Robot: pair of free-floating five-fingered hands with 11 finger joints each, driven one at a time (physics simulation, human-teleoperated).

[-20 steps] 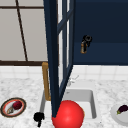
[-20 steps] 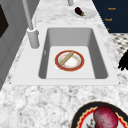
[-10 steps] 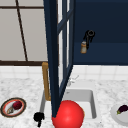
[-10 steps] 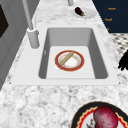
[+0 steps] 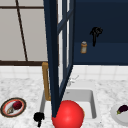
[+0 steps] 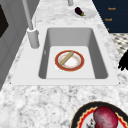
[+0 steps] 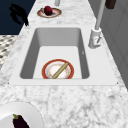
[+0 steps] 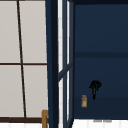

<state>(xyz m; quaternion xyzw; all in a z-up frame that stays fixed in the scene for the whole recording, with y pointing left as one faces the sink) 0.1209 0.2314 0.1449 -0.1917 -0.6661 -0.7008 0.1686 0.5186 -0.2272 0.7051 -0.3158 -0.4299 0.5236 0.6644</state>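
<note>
The small jar (image 5: 83,47) stood on a shelf inside the dark blue cabinet (image 5: 105,37) above the sink, with the cabinet door (image 5: 60,57) swung wide open. In the upper view the jar (image 8: 84,101) stood upright, near the left end of the shelf. The right hand (image 5: 95,33) hung in the air just beside the jar, a little higher and to the right. Its fingers pointed down and looked loosely bent, and it held nothing and touched nothing.

The jar was small and stood well back from the shelf's front edge, but a clumsy bump from the hand could knock it over or off the shelf. It could then drop into the sink (image 6: 72,35), where a plate (image 6: 69,60) with a stick across it lay.

The left hand (image 5: 38,117) hung low by the front of the counter, left of the sink. I could not tell how its fingers were. A big red ball (image 5: 68,115) showed at the sink's front. A plate with a red fruit (image 5: 13,107) sat on the left, and a plate with an eggplant (image 5: 122,111) on the right.
</note>
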